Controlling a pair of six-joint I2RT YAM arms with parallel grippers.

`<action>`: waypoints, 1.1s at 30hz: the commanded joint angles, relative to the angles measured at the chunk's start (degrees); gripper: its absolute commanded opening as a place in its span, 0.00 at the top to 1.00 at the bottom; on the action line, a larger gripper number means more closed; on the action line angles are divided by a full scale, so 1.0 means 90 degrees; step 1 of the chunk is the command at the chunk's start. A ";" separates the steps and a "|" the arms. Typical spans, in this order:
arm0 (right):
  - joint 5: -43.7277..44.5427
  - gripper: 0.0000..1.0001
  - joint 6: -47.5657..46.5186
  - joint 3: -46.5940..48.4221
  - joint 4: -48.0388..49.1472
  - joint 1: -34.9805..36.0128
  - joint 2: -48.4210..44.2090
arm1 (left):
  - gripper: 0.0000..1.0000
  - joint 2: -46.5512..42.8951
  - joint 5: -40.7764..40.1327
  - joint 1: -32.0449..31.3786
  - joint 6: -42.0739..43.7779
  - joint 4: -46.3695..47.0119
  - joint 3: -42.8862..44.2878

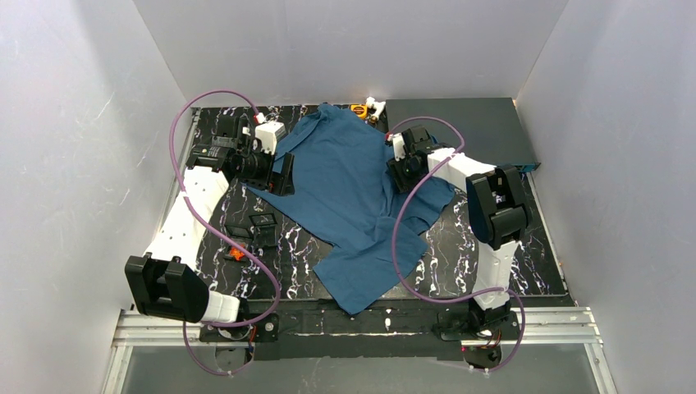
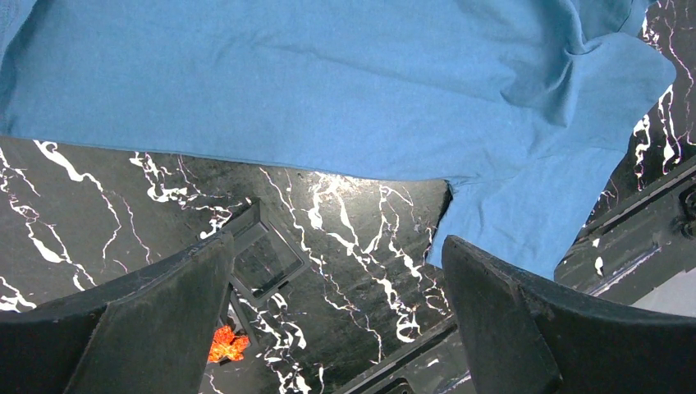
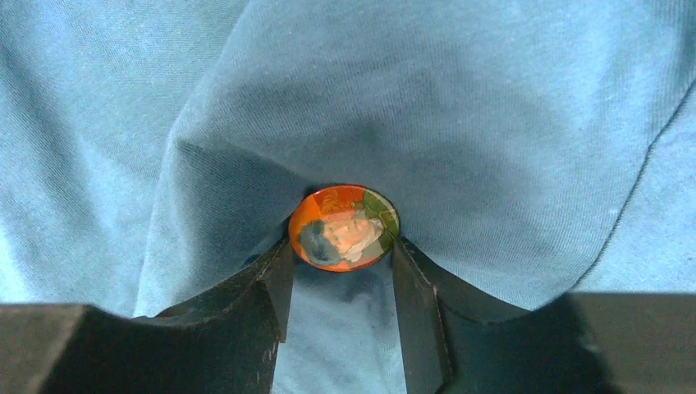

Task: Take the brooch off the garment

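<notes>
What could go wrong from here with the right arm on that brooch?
1. The right fingers pinch only the rim of the round glossy orange brooch; it may slip out.
2. The dark teal-blue cloth T-shirt puckers around the brooch, so cloth could get caught or lift with it.
3. The left fingers stand open beside the shirt's edge, not pinning it; nothing resists a pull.
</notes>
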 commanded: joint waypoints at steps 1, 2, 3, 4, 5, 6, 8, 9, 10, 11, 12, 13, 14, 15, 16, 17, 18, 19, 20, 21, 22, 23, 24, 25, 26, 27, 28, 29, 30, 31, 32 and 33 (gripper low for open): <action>-0.0273 0.55 -0.0044 0.0057 0.0008 -0.0001 -0.0192 | 0.02 -0.0011 0.0129 -0.0045 0.0072 -0.0058 0.0011; -0.0380 0.58 -0.0069 0.0069 -0.0040 0.0000 -0.0279 | 0.02 -0.0019 0.0137 -0.0046 0.0110 -0.0046 0.0010; -0.0501 0.62 -0.0091 0.0072 -0.0078 -0.0009 -0.0361 | 0.02 -0.0029 0.0138 -0.0046 0.0139 -0.0016 -0.0012; -0.0640 0.65 -0.0137 0.0072 -0.0125 -0.0010 -0.0469 | 0.02 -0.0056 0.0157 -0.0045 0.0176 0.0036 -0.0031; -0.0733 0.66 -0.0173 0.0072 -0.0181 -0.0015 -0.0547 | 0.02 -0.0089 0.0210 -0.0046 0.0235 0.0086 -0.0048; -0.0846 0.66 -0.0207 0.0085 -0.0239 -0.0015 -0.0635 | 0.02 -0.0114 0.0239 -0.0046 0.0282 0.0159 -0.0083; -0.1014 0.68 -0.0284 0.0101 -0.0388 -0.0028 -0.0790 | 0.02 -0.0205 0.0364 -0.0046 0.0387 0.0341 -0.0167; -0.1088 0.69 -0.0310 0.0088 -0.0429 -0.0045 -0.0869 | 0.02 -0.0239 0.0438 -0.0046 0.0485 0.0433 -0.0222; -0.1173 0.70 -0.0357 0.0075 -0.0479 -0.0071 -0.0930 | 0.02 -0.0262 0.0505 -0.0046 0.0529 0.0516 -0.0274; -0.1181 0.71 -0.0399 0.0052 -0.0512 -0.0091 -0.0993 | 0.02 -0.0264 0.0554 -0.0046 0.0600 0.0578 -0.0301; -0.1135 0.72 -0.0446 0.0023 -0.0516 -0.0113 -0.1048 | 0.02 -0.0243 0.0588 -0.0054 0.0658 0.0614 -0.0306; -0.1049 0.72 -0.0484 -0.0028 -0.0480 -0.0133 -0.1102 | 0.02 -0.0209 0.0618 -0.0050 0.0676 0.0617 -0.0292; -0.0870 0.72 -0.0518 -0.0096 -0.0403 -0.0136 -0.1152 | 0.02 -0.0168 0.0633 -0.0063 0.0670 0.0614 -0.0266; -0.0704 0.70 -0.0568 -0.0153 -0.0261 -0.0137 -0.1192 | 0.02 -0.0129 0.0647 -0.0070 0.0658 0.0618 -0.0241; -0.0548 0.67 -0.0607 -0.0232 -0.0149 -0.0137 -0.1237 | 0.02 -0.0098 0.0662 -0.0074 0.0631 0.0615 -0.0218; -0.0457 0.65 -0.0643 -0.0298 -0.0025 -0.0137 -0.1284 | 0.02 -0.0077 0.0665 -0.0088 0.0616 0.0622 -0.0213; -0.0375 0.65 -0.0666 -0.0374 0.0080 -0.0123 -0.1315 | 0.02 -0.0061 0.0658 -0.0096 0.0592 0.0623 -0.0203; -0.0272 0.65 -0.0702 -0.0445 0.0180 -0.0088 -0.1358 | 0.02 -0.0058 0.0647 -0.0106 0.0564 0.0628 -0.0208; -0.0197 0.65 -0.0759 -0.0513 0.0249 -0.0022 -0.1385 | 0.02 -0.0068 0.0632 -0.0112 0.0544 0.0644 -0.0233; -0.0112 0.64 -0.0812 -0.0599 0.0287 0.0053 -0.1389 | 0.02 -0.0081 0.0631 -0.0114 0.0514 0.0672 -0.0267; -0.0024 0.63 -0.0862 -0.0664 0.0331 0.0116 -0.1394 | 0.02 -0.0092 0.0614 -0.0114 0.0480 0.0694 -0.0291; 0.0043 0.62 -0.0900 -0.0742 0.0390 0.0179 -0.1394 | 0.02 -0.0101 0.0590 -0.0114 0.0463 0.0709 -0.0317; 0.0106 0.60 -0.0942 -0.0813 0.0446 0.0235 -0.1390 | 0.02 -0.0098 0.0573 -0.0114 0.0437 0.0712 -0.0324; 0.0222 0.59 -0.0996 -0.0884 0.0520 0.0281 -0.1374 | 0.02 -0.0103 0.0561 -0.0114 0.0420 0.0711 -0.0327; 0.0339 0.58 -0.1039 -0.0947 0.0590 0.0321 -0.1350 | 0.02 -0.0095 0.0559 -0.0114 0.0409 0.0711 -0.0322; 0.0397 0.57 -0.1075 -0.0987 0.0644 0.0346 -0.1321 | 0.02 -0.0096 0.0558 -0.0119 0.0396 0.0711 -0.0306; 0.0455 0.56 -0.1105 -0.1021 0.0704 0.0371 -0.1292 | 0.02 -0.0094 0.0558 -0.0115 0.0381 0.0713 -0.0307; 0.0496 0.54 -0.1145 -0.1066 0.0789 0.0395 -0.1263 | 0.02 -0.0093 0.0558 -0.0109 0.0371 0.0711 -0.0295; 0.0535 0.51 -0.1176 -0.1094 0.0862 0.0413 -0.1226 | 0.02 -0.0089 0.0550 -0.0113 0.0362 0.0711 -0.0282; 0.0579 0.50 -0.1191 -0.1108 0.0925 0.0435 -0.1195 | 0.02 -0.0082 0.0540 -0.0114 0.0350 0.0711 -0.0283; 0.0620 0.49 -0.1200 -0.1117 0.0996 0.0455 -0.1149 | 0.02 -0.0076 0.0532 -0.0114 0.0336 0.0711 -0.0281; 0.0650 0.49 -0.1202 -0.1114 0.1059 0.0472 -0.1119 | 0.02 -0.0088 0.0522 -0.0109 0.0326 0.0711 -0.0280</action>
